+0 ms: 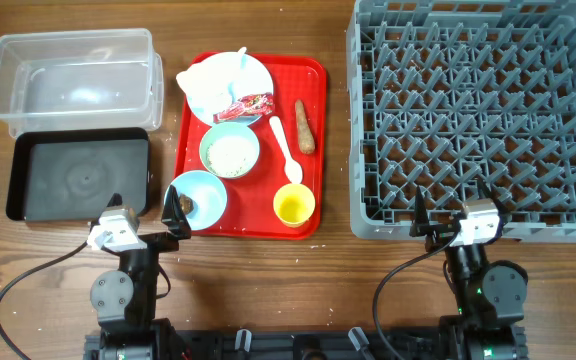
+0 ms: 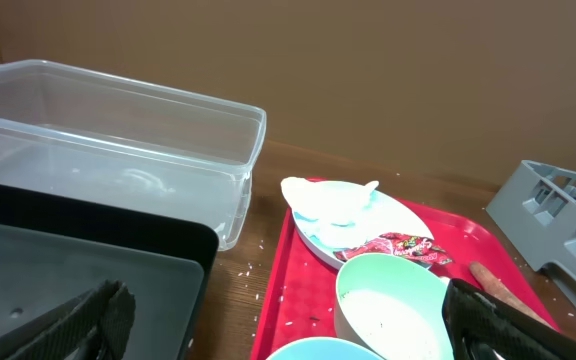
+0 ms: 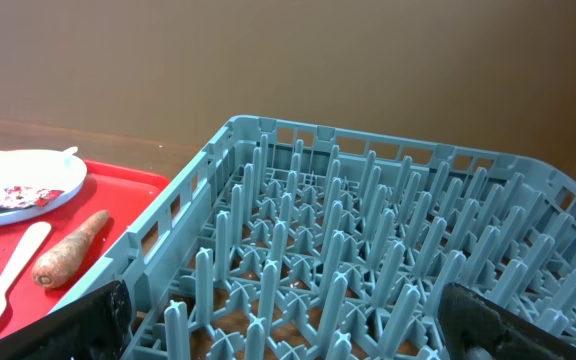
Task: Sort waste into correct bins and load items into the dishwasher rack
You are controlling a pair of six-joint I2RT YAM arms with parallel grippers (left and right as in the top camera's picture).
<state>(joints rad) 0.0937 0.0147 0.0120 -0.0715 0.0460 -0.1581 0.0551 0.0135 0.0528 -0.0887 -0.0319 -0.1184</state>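
Note:
On the red tray, crumpled paper and a snack wrapper lie on the pale blue plate. The green bowl holds rice. The light blue bowl holds a brown lump. The carrot stick, white spoon and yellow cup are on the tray's right side. The clear tub and black tray are at the left, the grey rack at the right. My left gripper is open beside the blue bowl. My right gripper is open at the rack's near edge.
Loose rice grains lie on the wood between the black tray and the red tray. The arm bases and cables take up the table's front edge.

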